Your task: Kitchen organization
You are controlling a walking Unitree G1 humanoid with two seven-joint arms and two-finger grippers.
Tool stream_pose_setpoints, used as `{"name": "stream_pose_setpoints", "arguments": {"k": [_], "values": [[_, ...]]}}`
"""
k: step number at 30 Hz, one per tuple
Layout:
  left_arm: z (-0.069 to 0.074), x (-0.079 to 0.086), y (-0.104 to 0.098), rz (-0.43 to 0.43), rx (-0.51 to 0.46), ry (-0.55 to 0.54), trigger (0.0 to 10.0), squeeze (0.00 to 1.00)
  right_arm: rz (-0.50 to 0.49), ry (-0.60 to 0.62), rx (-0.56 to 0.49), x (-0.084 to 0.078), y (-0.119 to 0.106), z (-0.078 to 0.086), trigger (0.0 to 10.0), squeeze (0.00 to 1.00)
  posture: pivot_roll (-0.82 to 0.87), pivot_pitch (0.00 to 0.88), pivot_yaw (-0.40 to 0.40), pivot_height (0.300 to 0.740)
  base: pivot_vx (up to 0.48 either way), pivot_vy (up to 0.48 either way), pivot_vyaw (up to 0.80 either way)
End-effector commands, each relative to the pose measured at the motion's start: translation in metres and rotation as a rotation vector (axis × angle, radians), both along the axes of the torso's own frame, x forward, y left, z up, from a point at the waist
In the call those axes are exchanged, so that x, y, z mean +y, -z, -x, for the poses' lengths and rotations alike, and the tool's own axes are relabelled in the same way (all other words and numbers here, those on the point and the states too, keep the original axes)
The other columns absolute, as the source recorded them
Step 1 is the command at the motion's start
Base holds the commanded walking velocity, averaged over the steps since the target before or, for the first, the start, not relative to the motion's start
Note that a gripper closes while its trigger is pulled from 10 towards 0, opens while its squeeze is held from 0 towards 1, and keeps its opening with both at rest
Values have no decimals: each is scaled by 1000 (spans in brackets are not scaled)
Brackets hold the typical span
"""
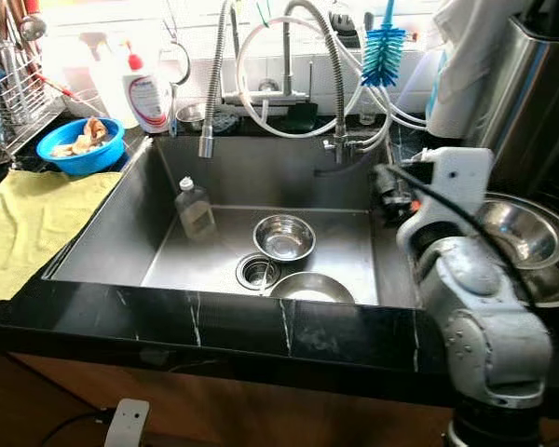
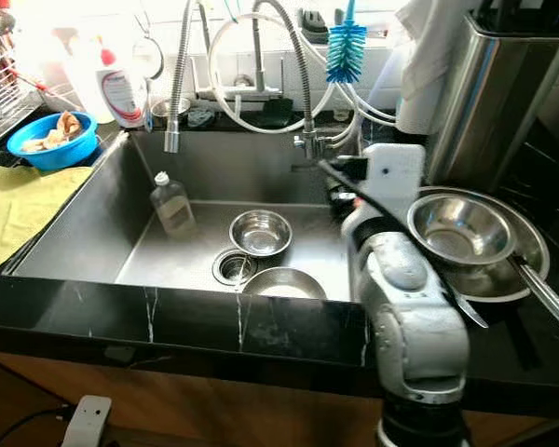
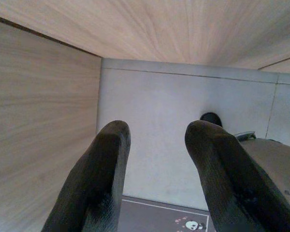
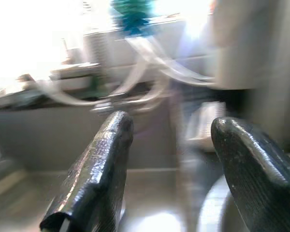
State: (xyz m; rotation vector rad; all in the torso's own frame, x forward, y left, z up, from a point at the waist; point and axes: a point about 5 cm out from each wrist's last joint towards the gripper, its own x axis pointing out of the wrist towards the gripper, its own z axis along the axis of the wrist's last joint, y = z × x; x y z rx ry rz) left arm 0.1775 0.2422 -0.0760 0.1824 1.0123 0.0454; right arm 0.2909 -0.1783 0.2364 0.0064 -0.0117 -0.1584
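Black marble-veined counter point(image 1: 214, 321) runs across the lower part of the head views, framing a deep steel sink point(image 1: 121, 219) at centre. In the basin a small steel bowl point(image 1: 283, 237) sits beside the drain point(image 1: 258, 271), a second bowl point(image 1: 309, 288) lies at the near wall, and a clear bottle point(image 1: 195, 209) leans at the left. A yellow cloth point(image 1: 28, 223) and a blue bowl point(image 1: 80, 145) occupy the upper left; stacked steel bowls point(image 2: 466, 233) rest at the right. The right gripper point(image 4: 171, 169), over the sink's right edge, has its fingers point(image 4: 99, 169) spread wide, holding nothing. The left gripper point(image 3: 159, 179) is likewise parted and empty; its wrist view shows wood panels and a pale floor.
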Motion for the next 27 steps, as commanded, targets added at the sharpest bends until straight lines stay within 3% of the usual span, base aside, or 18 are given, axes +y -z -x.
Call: {"name": "stream_pose_setpoints", "arguments": {"k": [1,8,9,10,11,12,15,16,18,19,22,27], "values": [[1,-1,1,2,14,9,10000,0,12,49,-29,-8,-9,4,10000,0,-238,0,97,740,0,0,0],[1,-3,1,4,15,18,10000,0,23,236,-38,-58,-18,19,10000,0,-242,0,100,740,0,0,0],[1,-3,1,4,15,19,10000,0,16,255,-37,-63,-18,21,10000,67,-242,0,100,740,0,0,0],[1,-3,1,4,15,20,10000,0,5,273,-39,-67,-18,23,10000,67,-242,0,100,740,0,0,0],[1,-3,1,4,15,20,10000,0,-8,289,-41,-70,-18,24,10000,369,-241,0,102,740,0,0,0],[1,-2,1,3,14,21,10000,0,-28,305,-44,-74,-18,26,10000,1000,-241,0,103,740,0,0,0],[0,-1,1,0,14,24,10000,0,-90,357,-48,-84,-18,30,10000,1000,-244,0,106,740,0,0,0],[0,-1,1,-1,14,25,10000,0,-121,364,-42,-85,-17,31,10000,357,-243,0,107,740,0,0,0],[0,-1,0,-2,14,26,10000,0,-136,363,-38,-86,-16,31,10000,357,-243,0,107,740,0,0,0],[0,0,0,-2,14,28,10000,0,-158,368,-34,-87,-15,31,10000,0,-243,0,107,740,0,0,0],[-1,0,0,-4,12,30,10000,0,-222,375,-25,-88,-12,32,10000,0,-240,0,108,740,0,0,0],[-1,0,-1,-4,12,36,10000,0,-242,353,-16,-86,-10,32,10000,0,-242,0,110,740,0,0,0]]}}
